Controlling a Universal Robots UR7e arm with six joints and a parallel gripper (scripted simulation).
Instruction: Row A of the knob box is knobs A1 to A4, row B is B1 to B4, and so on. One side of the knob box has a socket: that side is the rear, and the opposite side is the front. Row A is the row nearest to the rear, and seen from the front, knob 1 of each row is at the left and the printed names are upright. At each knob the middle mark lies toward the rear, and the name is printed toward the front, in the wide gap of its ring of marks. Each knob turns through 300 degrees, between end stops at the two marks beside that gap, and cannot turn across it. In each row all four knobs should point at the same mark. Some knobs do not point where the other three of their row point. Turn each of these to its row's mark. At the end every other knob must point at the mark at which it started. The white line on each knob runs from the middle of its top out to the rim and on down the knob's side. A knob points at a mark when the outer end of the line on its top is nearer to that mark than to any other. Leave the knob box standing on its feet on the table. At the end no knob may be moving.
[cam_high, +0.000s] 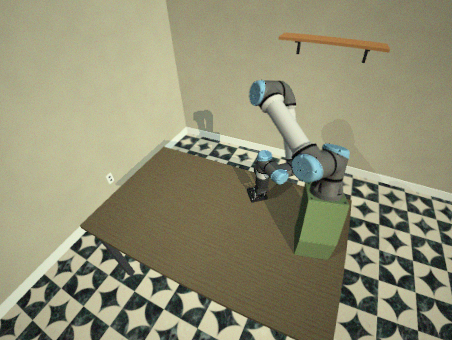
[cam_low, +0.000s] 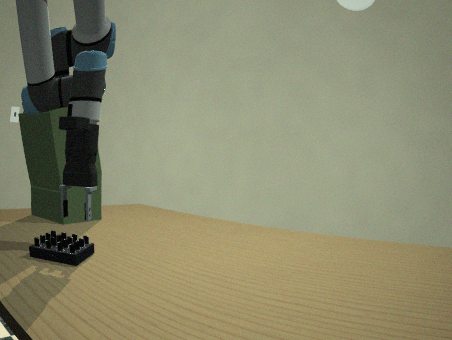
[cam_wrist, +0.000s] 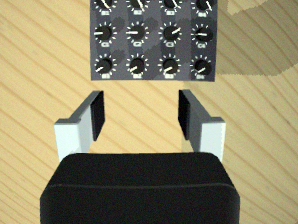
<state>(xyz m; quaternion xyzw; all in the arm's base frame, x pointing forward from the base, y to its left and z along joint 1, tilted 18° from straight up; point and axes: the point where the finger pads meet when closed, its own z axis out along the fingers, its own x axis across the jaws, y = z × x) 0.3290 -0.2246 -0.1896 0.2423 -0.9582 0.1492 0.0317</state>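
The knob box (cam_low: 54, 255) (cam_wrist: 154, 51) stands on the table; the wrist view cuts off its rear part. Row C reads: C1 (cam_wrist: 104, 33) and C2 (cam_wrist: 137, 33) point left, C3 (cam_wrist: 170, 33) points up and right, and C4 (cam_wrist: 202, 34) seems to point left. In row D, D1 (cam_wrist: 104, 66), D2 (cam_wrist: 137, 66), D3 (cam_wrist: 170, 66) and D4 (cam_wrist: 202, 66) all point down and left. Row B is partly cut off; row A is out of the wrist view. My gripper (cam_low: 76, 217) (cam_wrist: 141, 105) is open and empty, above the table in front of row D.
The table (cam_high: 200, 225) (cam_low: 250, 280) (cam_wrist: 40, 100) carries the green pedestal (cam_high: 320, 225) (cam_low: 42, 160) of the arm. An orange shelf (cam_high: 335, 42) hangs on the wall. Shadow lies on the table right of the box in the wrist view.
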